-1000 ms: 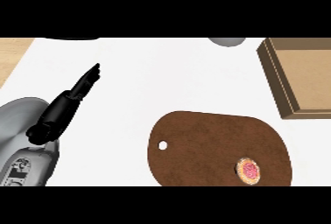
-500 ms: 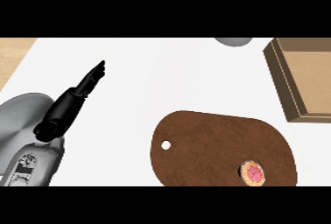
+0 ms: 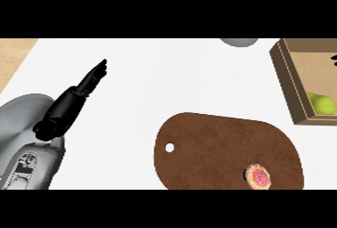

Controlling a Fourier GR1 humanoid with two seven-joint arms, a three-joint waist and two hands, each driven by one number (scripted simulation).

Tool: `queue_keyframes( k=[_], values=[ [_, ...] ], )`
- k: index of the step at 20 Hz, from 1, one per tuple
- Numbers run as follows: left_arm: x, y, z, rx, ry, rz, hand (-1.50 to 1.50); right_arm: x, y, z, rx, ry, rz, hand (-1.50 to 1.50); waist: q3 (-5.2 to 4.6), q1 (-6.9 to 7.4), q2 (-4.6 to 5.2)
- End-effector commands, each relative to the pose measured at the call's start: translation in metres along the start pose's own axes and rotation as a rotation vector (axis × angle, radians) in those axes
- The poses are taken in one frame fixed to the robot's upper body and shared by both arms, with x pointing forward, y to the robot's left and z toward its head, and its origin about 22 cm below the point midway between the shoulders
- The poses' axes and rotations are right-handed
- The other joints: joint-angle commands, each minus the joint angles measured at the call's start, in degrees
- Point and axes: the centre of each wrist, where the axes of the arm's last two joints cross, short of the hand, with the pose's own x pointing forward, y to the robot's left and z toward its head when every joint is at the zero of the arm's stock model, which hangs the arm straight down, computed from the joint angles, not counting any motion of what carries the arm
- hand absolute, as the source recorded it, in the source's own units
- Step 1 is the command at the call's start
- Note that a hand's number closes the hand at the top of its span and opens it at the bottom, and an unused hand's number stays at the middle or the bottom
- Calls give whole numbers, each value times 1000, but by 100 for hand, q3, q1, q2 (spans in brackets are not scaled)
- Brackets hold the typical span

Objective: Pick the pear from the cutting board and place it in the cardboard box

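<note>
pear [image 3: 322, 103] inside cardboard box [image 3: 308, 80] | left hand [image 3: 74, 99] fingers straight, holding nothing, over bench [image 3: 171, 75] | cutting board [image 3: 223, 151] bare of pear

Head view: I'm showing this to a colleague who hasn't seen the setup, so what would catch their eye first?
Probably the dark brown cutting board at lower centre, with a small round pink-and-orange item near its lower right edge. Next, the left robot hand at the left, black fingers straight, pointing up over the white counter. At the right edge, a green pear already lies in the cardboard box.
</note>
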Motion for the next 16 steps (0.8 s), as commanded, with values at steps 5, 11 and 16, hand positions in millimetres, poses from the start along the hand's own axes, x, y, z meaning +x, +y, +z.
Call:
queue_keyframes(
  k=[5,11,16],
  values=[
    [-5,-1,2,5,17,2,0,-1,23,-31,-274,-347,-573,-150,20,-105,-28],
    [2,-7,-1,-7,-8,10,0,-10,29,-25,-397,-248,-912,-150,13,-12,-9],
    [0,-2,-4,5,-14,7,0,-18,24,-8,-464,-204,-1057,-150,26,-28,68]
  ],
)
